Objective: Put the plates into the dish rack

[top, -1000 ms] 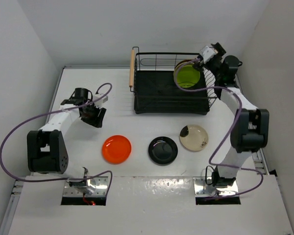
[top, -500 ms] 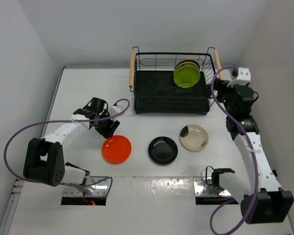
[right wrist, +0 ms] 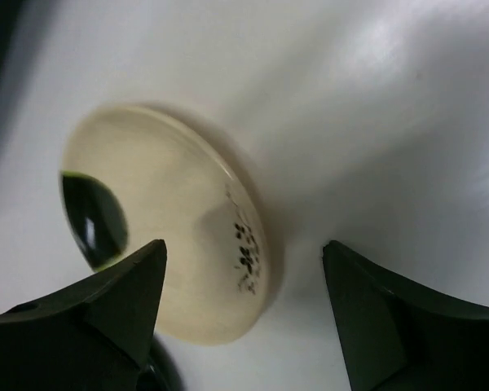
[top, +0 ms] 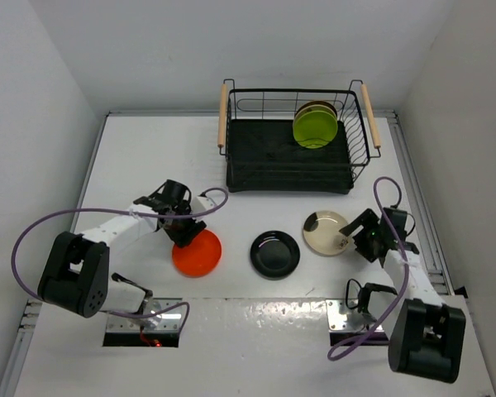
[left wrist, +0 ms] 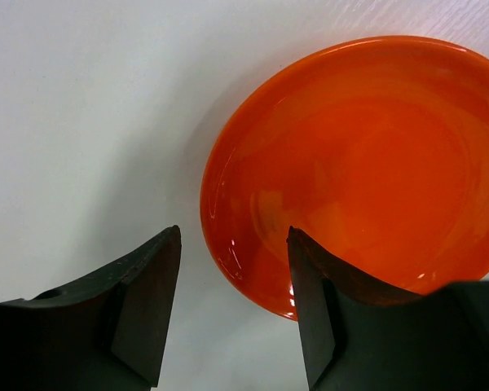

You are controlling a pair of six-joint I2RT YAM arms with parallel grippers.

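left arm (top: pixel 116 225), right arm (top: pixel 413 281): white links, black joints | cables (top: pixel 15 255): purple | fingers (left wrist: pixel 147 309): dark wedges

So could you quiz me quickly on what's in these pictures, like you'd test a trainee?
1. True or false: the orange plate stands in the dish rack.
2. Which plate's rim lies between the fingers of the right pincer? A) black B) beige plate C) lime green
3. How many plates lie flat on the table?
Key: 1 false; 2 B; 3 three.
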